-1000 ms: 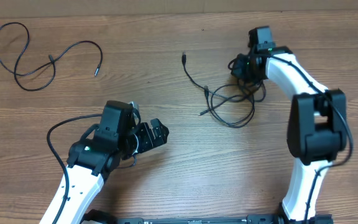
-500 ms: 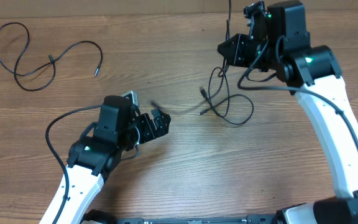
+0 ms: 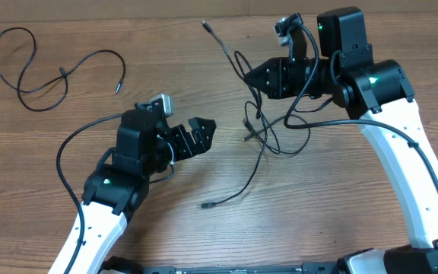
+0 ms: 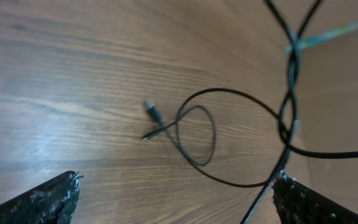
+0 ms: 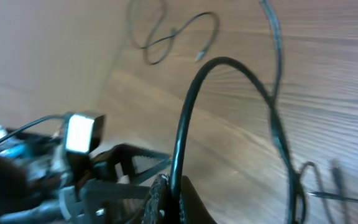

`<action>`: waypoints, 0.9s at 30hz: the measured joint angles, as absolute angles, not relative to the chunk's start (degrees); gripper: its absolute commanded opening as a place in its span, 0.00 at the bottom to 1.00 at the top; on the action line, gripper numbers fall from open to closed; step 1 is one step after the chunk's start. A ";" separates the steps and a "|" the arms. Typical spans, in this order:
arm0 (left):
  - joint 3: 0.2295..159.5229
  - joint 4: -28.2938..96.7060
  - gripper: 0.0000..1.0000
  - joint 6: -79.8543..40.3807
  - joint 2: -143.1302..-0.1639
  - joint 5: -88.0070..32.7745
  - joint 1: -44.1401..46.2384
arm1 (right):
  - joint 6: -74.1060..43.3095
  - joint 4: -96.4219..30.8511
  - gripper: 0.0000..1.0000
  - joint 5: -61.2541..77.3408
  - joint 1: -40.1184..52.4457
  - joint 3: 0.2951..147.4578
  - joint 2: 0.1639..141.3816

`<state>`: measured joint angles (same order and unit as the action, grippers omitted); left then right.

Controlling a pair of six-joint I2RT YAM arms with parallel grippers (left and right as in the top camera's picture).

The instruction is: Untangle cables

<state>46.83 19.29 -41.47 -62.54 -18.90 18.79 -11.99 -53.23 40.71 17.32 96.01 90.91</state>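
The tangle of cables point(image 3: 267, 133) hangs from the right pincer point(image 3: 258, 78), which is clamped shut on a strand just above it. Its loops run roughly from the far side toward you, and one loose tail point(image 3: 217, 202) trails from the tangle's near side to a plug lying on the bench point(image 3: 318, 221). Your left pincer point(image 3: 198, 135) stands spread wide and empty just left of the tangle, level with its crossing point and facing it, so I judge it the better placed for that tail. A separate cable point(image 3: 44, 72) lies well off to the tangle's left, clear of it.
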 measured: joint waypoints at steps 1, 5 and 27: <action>46.83 18.55 1.00 -41.08 -62.54 -19.49 18.79 | -11.92 -52.99 0.04 42.39 17.32 96.01 90.91; 46.83 15.25 1.00 -40.05 -63.13 -21.10 18.79 | -11.90 -52.53 0.04 47.44 17.32 96.01 90.91; 46.50 -14.44 1.00 -48.10 -83.05 -42.28 18.79 | -15.00 -52.64 0.04 53.56 17.34 96.01 90.91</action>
